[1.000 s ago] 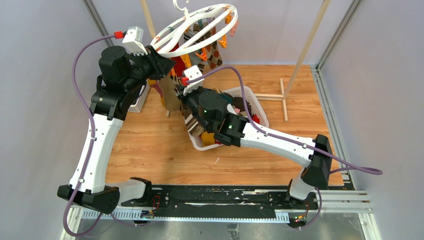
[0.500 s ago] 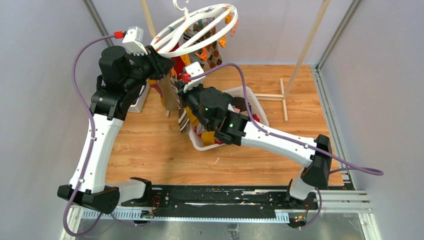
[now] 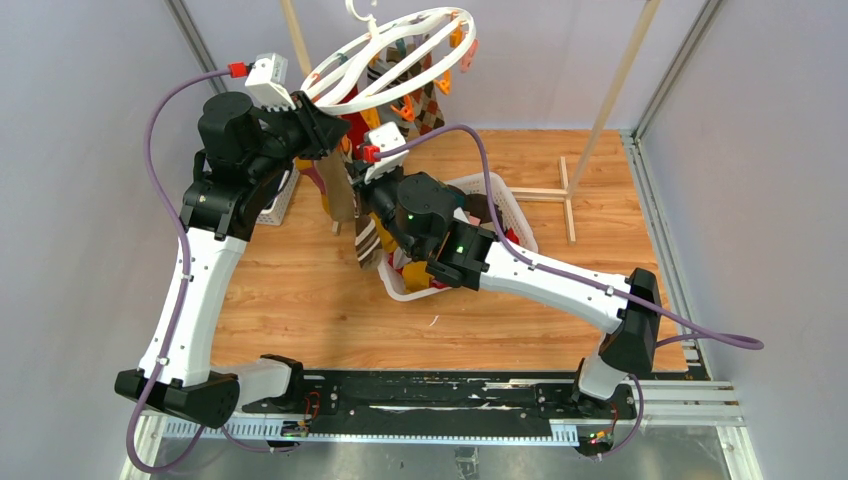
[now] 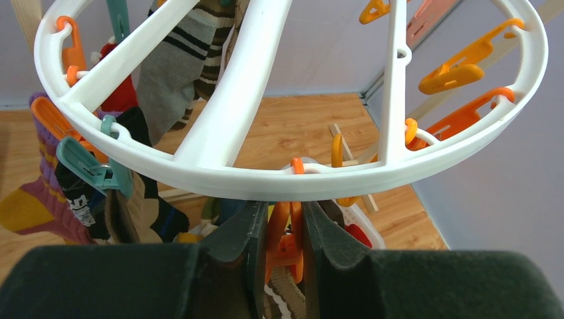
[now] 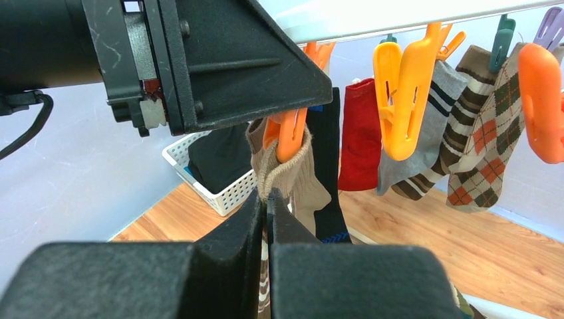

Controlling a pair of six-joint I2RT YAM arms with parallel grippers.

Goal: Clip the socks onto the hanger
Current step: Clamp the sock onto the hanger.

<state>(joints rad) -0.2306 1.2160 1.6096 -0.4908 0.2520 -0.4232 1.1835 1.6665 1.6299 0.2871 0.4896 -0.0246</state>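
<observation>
sock cuff [image 5: 287, 174], pinched by the right gripper [image 5: 267, 222], meets the mid-frame orange clip [image 5: 290, 136] the left gripper [image 4: 287, 222] squeezes; next, ease that squeeze.

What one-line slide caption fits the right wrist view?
Right end effector holds a tan sock at an orange clip pinched by the left end effector.

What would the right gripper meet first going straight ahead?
Probably the orange clip squeezed by the left gripper, just past the tan sock cuff the right gripper pinches; depth unclear.
</observation>
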